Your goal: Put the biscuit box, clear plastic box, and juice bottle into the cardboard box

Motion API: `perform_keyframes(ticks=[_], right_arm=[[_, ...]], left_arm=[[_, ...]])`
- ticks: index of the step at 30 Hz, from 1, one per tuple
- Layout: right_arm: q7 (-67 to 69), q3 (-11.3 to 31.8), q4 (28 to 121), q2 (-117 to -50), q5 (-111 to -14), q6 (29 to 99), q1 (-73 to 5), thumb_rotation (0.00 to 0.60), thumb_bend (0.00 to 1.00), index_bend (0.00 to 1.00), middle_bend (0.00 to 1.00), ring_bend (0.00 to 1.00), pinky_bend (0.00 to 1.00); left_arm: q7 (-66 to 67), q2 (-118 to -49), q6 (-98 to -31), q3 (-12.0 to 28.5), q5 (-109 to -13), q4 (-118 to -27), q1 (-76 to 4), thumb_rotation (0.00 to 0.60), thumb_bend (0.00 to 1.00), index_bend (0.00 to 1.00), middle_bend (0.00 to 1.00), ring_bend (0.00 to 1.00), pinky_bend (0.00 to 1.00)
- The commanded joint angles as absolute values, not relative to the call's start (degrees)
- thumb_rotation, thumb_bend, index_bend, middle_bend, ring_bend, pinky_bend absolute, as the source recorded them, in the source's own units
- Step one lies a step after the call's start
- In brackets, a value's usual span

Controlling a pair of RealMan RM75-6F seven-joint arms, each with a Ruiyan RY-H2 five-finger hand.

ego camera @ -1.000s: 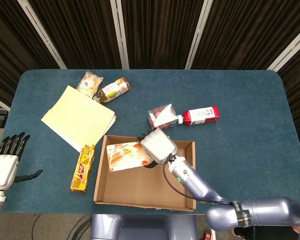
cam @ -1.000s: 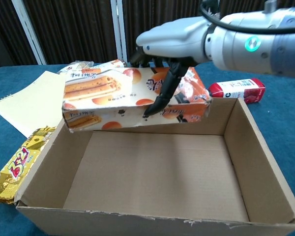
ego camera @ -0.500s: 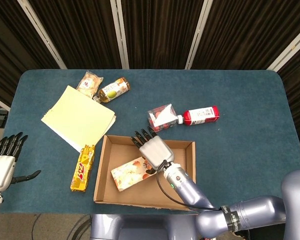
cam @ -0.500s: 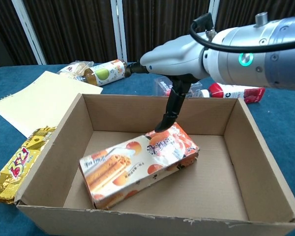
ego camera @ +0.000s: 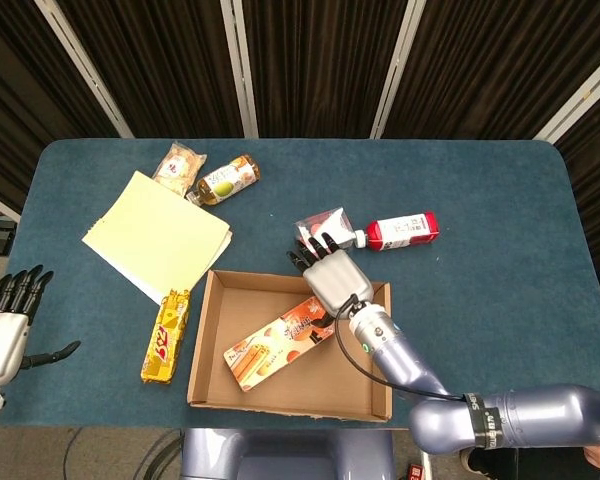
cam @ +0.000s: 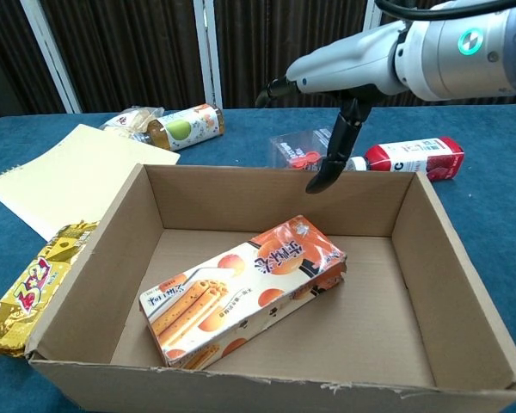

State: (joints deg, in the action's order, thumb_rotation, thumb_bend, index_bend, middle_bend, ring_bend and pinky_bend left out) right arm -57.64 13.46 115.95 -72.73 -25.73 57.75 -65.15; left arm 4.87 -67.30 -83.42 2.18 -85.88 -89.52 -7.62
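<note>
I'm seeing the biscuit box (ego camera: pixel 280 344) lying flat inside the cardboard box (ego camera: pixel 202 352), running diagonally from the 7 o'clock corner toward 1 o'clock; chest view confirms it (cam: pixel 241 291) is resting on the floor of the cardboard box (cam: pixel 464 284), not leaning on a wall. My right hand (ego camera: pixel 332 272) is hovering over the far rim, released, fingers spread and gripping nothing; in chest view the right hand (cam: pixel 344 77) is hanging above the back wall, one dark finger pointing down, clear of the biscuit box. The clear plastic box (ego camera: pixel 322 231) is sitting on the blue counter (ego camera: pixel 500 300) just beyond the fingertips at 12 o'clock, touching or nearly touching the red bottle (ego camera: pixel 404 230) at its 3 o'clock. The juice bottle (ego camera: pixel 226 179) is lying on its side at 10 o'clock from the cardboard box, beside a snack packet (ego camera: pixel 178 166) and the yellow notepad (ego camera: pixel 158 234). A gold snack bar (ego camera: pixel 167 335) is lying just at 9 o'clock of the cardboard box. My left hand (ego camera: pixel 8 325) is idling off the counter's edge at 9 o'clock, released, fingers apart.
</note>
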Motion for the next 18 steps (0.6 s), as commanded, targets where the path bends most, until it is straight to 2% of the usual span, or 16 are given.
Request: perform_keyframes(ticks=[1,7,12,18], right_arm=[[-51.2,12.6,110.4,-70.8,-28.8,49.1,-64.7,0.600,0.00,0.00,0.00,0.00,0.04],[-47.9,10.5,101.0,-72.0,-29.9,39.4,-66.7,0.600,0.13,0.00,0.00,0.00,0.03],[-45.8,8.3,92.7,-73.1,-30.9,32.6,-68.9,0.600,0.16,0.00,0.00,0.00,0.03],[-43.2,6.2,87.4,-73.4,-30.7,29.6,-72.2,0.600,0.17,0.00,0.00,0.00,0.03]], left_arm=[[5.9,-67.8,-83.7,2.5,-85.6,-89.3,-7.7,0.402,0.00,0.00,0.00,0.00,0.00],[8.8,-69.2,-83.8,3.1,-84.6,-88.8,-7.8,0.406,0.00,0.00,0.00,0.00,0.00],[10.4,-70.1,-82.7,3.6,-83.0,-88.3,-8.2,0.399,0.00,0.00,0.00,0.00,0.00],[11.5,-70.7,-81.8,4.1,-81.5,-88.0,-8.6,0.403,0.00,0.00,0.00,0.00,0.00]])
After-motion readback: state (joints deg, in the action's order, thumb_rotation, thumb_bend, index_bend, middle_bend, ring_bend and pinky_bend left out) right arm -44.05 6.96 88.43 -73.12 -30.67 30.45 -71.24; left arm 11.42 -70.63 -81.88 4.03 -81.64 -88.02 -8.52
